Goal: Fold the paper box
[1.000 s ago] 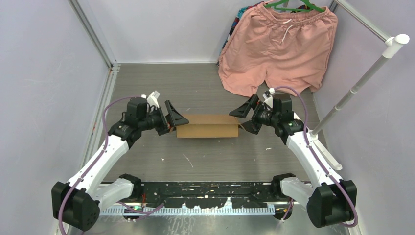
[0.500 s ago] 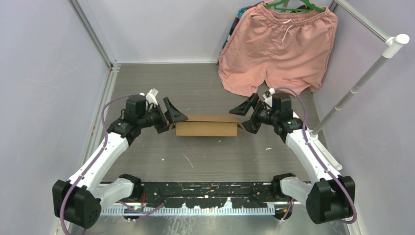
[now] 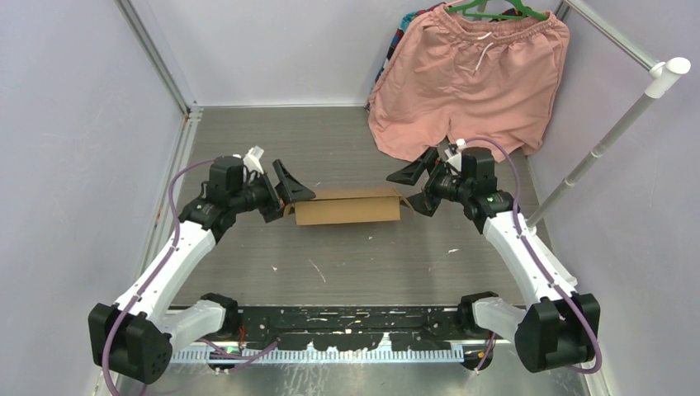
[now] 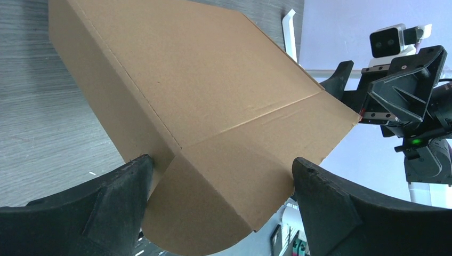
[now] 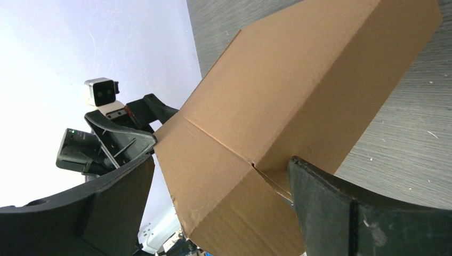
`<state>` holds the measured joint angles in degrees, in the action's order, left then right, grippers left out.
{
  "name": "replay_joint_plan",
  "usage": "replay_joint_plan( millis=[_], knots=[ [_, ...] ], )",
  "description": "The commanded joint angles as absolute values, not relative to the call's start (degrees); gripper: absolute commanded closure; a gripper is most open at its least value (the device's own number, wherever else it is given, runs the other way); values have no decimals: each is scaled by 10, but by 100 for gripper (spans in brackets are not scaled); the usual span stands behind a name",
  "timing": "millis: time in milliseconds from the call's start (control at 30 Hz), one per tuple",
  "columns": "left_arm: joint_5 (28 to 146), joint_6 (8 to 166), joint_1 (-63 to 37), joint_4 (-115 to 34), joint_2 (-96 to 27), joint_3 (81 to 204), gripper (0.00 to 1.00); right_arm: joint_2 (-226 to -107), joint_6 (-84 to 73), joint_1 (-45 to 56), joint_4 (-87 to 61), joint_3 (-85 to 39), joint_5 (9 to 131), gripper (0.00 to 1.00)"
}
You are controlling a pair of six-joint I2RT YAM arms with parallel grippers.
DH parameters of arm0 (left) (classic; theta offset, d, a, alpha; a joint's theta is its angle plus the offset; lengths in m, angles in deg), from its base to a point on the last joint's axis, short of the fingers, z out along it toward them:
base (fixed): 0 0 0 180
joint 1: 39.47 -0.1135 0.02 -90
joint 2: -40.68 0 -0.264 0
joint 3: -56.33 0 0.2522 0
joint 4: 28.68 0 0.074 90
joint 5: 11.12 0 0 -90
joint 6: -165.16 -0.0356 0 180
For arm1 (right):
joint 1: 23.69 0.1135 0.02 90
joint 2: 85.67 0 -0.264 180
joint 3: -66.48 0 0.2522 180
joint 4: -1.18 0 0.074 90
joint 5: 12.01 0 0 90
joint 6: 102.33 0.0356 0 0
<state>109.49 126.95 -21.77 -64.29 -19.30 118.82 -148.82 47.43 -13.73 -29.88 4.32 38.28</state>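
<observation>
Finding the paper box folded up into a shallow brown rectangle, held up in the air above the middle of the grey table between the two arms, long side running left to right and slightly askew. Meets the left gripper at the box's left end, jaws spread as wide as can be, one black finger against the long side wall, the other just off the corner of the rounded end flap, with that flap reaching out between them. Cannot tell from the left wrist view whether either finger presses or merely touches the cardboard. Mirrors the same at the right end: right gripper spread wide as well, fingers standing on either side of the end flap, with the flap's crease and a small gap at the box's corner plain in the right wrist view. Takes in, at the far right, pink shorts hanging from a green hanger, and a white pole slanting up beside the right arm.
</observation>
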Motion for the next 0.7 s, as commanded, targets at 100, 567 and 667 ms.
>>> replay_joint_plan(
  millis=[100, 567, 667],
  knots=[
    [1214, 1317, -207, -601, -197, 1226, 0, -1495, 512, -120, -283, 4, 287, 0],
    [1231, 1332, -219, -645, -220, 1262, 0, -1507, 541, -119, -279, -1, 271, 0],
    [1242, 1335, -223, -651, -227, 1266, 0, -1508, 549, -119, -278, -5, 266, 0]
  ],
)
